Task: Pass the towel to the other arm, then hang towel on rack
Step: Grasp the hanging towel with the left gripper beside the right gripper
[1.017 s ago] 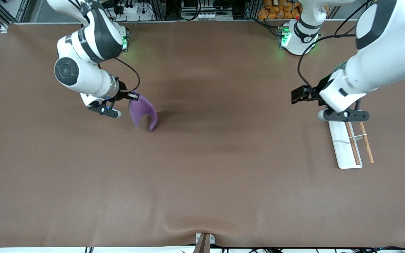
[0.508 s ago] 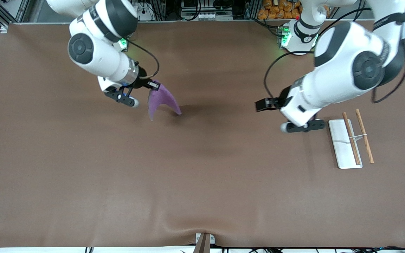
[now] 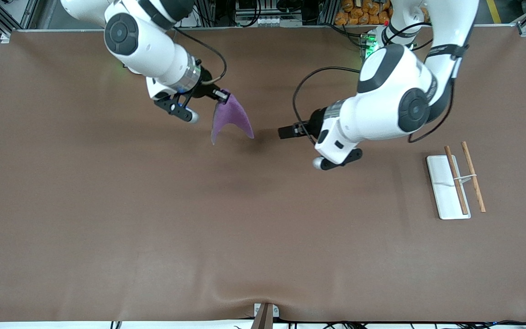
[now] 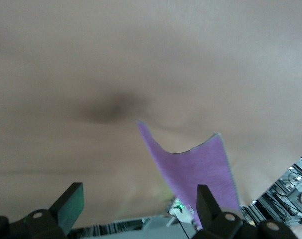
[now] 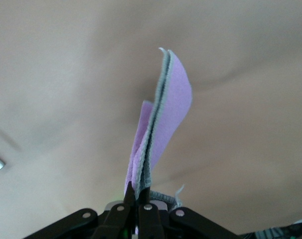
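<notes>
Since the earlier frames both arms have swung in toward the middle of the brown-covered table: the right gripper has carried the small purple cloth towel with thin grey edging up and toward the left arm's end, and the left gripper has come away from the rack to meet it.

The towel hangs in the air, pinched at one corner by the right gripper's fingers, which are clamped together on it. In the front view it drops from that corner in a curved triangular sheet ending in two points. The right wrist view shows it folded double, two layers lying face to face with the grey edging running along the seam, the cloth rising from the pinched fingertips.

The left gripper is held over the table well apart from the rack, toward the right arm's end of it, close to the towel but not touching. Its two dark fingers stand wide apart with nothing between them, and the towel appears between them farther off.

The rack, a white flat rectangular base with two light-brown wooden rods joined by a thin white crosspiece, sits bare at the left arm's end.
</notes>
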Robot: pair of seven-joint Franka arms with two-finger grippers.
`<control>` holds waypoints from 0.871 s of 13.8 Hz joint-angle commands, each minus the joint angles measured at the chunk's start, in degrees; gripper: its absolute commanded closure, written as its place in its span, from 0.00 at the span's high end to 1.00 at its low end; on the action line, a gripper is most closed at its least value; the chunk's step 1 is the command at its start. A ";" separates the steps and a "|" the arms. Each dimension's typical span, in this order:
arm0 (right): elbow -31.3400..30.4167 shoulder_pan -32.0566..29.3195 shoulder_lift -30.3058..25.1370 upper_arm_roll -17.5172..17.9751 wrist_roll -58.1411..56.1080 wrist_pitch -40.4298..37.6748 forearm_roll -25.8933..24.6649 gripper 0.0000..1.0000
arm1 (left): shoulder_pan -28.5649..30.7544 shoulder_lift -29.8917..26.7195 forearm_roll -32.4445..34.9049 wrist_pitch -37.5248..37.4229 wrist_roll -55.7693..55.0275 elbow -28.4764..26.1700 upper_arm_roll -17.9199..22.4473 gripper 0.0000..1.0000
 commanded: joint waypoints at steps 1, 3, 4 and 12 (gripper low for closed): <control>2.98 2.07 0.42 -0.79 3.67 -0.29 2.85 0.00 | -2.98 4.24 -3.15 3.65 -6.49 1.07 0.34 1.00; 4.82 2.59 0.42 -0.71 5.70 -0.37 3.02 0.00 | -5.36 6.09 -3.42 7.34 -10.81 -0.16 0.34 1.00; 5.53 2.86 0.42 -0.79 6.31 -0.37 3.63 0.00 | -5.37 5.58 -3.51 7.97 -11.26 -2.26 0.34 1.00; 8.16 4.09 2.26 -0.79 11.05 2.70 4.52 0.00 | -4.67 -0.23 -7.03 5.44 -11.87 -11.06 0.25 1.00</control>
